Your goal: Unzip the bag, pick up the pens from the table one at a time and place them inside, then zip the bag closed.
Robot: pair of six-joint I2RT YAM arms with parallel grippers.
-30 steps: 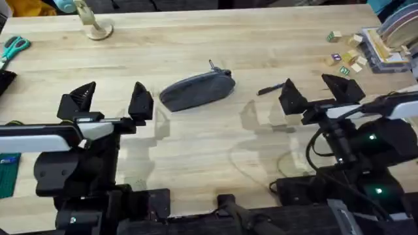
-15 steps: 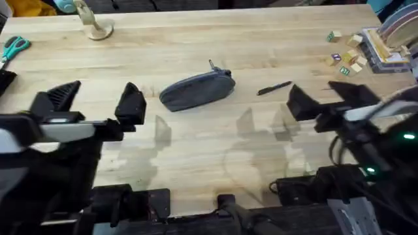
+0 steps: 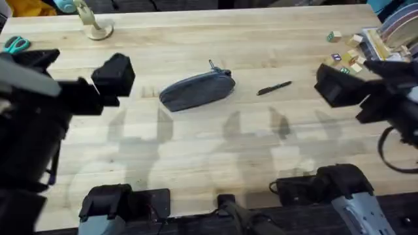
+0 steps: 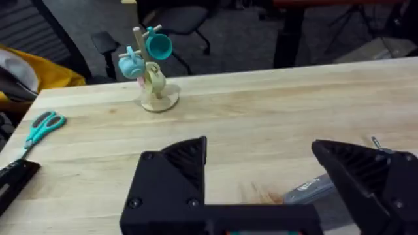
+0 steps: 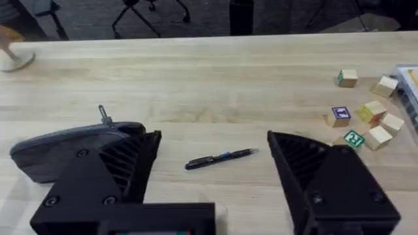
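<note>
Bag (image 3: 196, 91) is seen lying mid-desk, slanted, grey and felt-like with rounded ends, zipper run along the top and a small dark pull tab (image 3: 212, 65) poked up at its far end. It looks fully zipped, so step 1, the unzipping, is judged as not yet started. 1 pen (image 3: 274, 88) is laid just to the right of it, thin, black, with a bluish band picked up in the right wrist view, apart from the bag.

Left tool (image 4: 261, 176) is held raised over the left side of the desk (image 3: 261, 46), fingers spread wide apart, nothing gripped. Right tool (image 5: 212, 179) is hung above the right side, also wide apart and empty, with the pen framed between its fingers from its own camera.

Next move is probably this: the bag body gets pinned by 1 tool while the tab is pinched by the other. That tab is tiny and upright, so a fine, well-aimed close is called for, and soft fabric can be expected to bunch if pulled unpinned.
</note>
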